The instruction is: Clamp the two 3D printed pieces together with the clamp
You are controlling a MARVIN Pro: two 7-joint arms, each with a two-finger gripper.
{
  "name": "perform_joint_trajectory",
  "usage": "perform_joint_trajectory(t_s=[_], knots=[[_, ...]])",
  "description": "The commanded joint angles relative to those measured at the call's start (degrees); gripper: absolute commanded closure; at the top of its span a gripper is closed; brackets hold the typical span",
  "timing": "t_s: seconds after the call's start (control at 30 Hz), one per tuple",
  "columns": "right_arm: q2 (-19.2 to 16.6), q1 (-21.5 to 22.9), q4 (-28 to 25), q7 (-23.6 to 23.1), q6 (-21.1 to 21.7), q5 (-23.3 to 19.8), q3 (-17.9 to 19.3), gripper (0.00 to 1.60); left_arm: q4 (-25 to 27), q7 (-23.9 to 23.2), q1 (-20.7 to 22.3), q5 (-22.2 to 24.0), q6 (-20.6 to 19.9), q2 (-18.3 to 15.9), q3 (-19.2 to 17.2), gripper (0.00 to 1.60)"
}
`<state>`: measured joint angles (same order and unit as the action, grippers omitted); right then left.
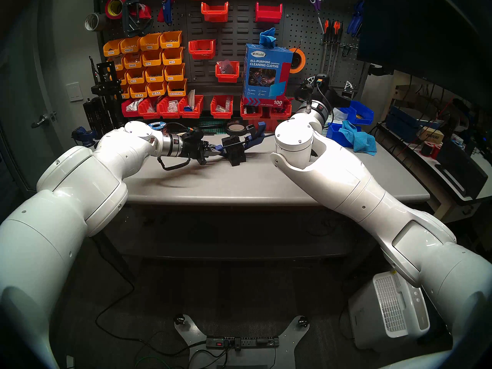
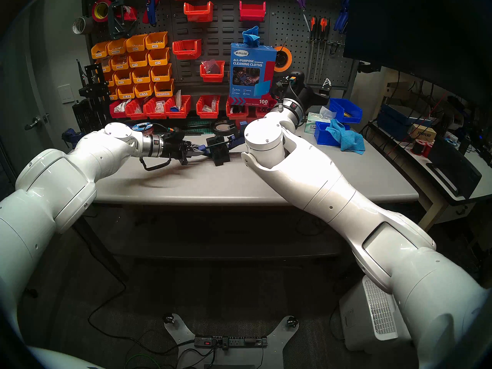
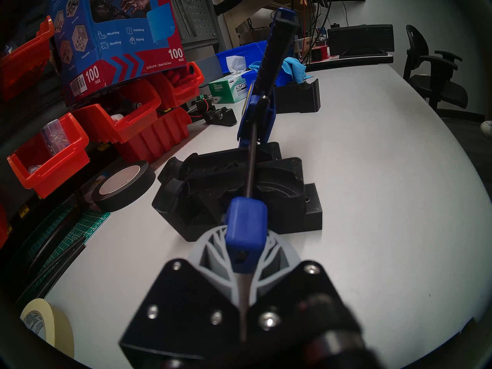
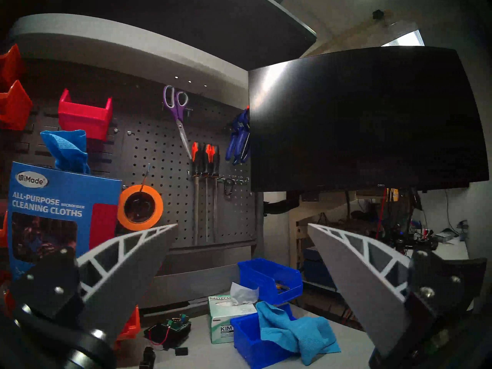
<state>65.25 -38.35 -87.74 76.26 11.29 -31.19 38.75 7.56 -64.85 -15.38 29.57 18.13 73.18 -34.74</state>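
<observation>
The two 3D printed pieces [image 3: 287, 198] [image 1: 234, 153] are matte black blocks standing side by side on the grey table. The clamp [image 3: 259, 112] [image 1: 252, 138] lies over them, its thin black bar running across their tops. Its sliding blue jaw and trigger handle are on the far side, and its blue end jaw [image 3: 246, 227] is on the near side. My left gripper [image 3: 246, 256] [image 1: 213, 152] is shut on that blue end jaw. My right gripper [image 4: 242, 224] is open and empty, raised near the pegboard, far from the pieces.
A black tape roll [image 3: 122, 184] lies behind the pieces, with red bins [image 3: 50, 160] behind it. A bulkier black part [image 3: 298, 97], a tissue box [image 3: 229, 90], and blue bins with a blue cloth [image 4: 295, 331] sit at the back right. A cleaning-cloth box [image 1: 266, 73] stands on the bins.
</observation>
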Motion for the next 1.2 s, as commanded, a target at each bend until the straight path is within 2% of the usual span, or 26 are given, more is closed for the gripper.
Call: perform_joint_trajectory(t_s=[0.0,0.1,0.23,0.67,1.17], knots=[[-6.11,-4.1,-5.98,0.54,2.07,-0.84,2.72,0.0,0.3,-2.02,0.45,-0.68,-0.4,0.03,0.77,1.6],[-8.46,-6.13,-8.65,-0.13,2.29,-2.74,2.68,0.0,0.29,-2.46,1.05,-0.62,-0.67,-0.13,0.87,1.6],[-9.76,-8.17,-10.69,-0.74,2.17,-5.35,3.3,0.0,0.13,-2.73,1.7,-0.41,-1.0,-0.32,0.76,1.6],[-11.69,-12.04,-13.1,-3.31,0.41,-12.83,4.95,0.0,-0.23,-3.51,2.72,-0.96,-2.08,-0.46,1.01,1.6],[-11.94,-12.22,-12.07,-5.66,-1.59,-15.48,4.88,0.0,0.46,-3.07,7.15,-3.68,-2.55,-1.43,2.94,1.6]])
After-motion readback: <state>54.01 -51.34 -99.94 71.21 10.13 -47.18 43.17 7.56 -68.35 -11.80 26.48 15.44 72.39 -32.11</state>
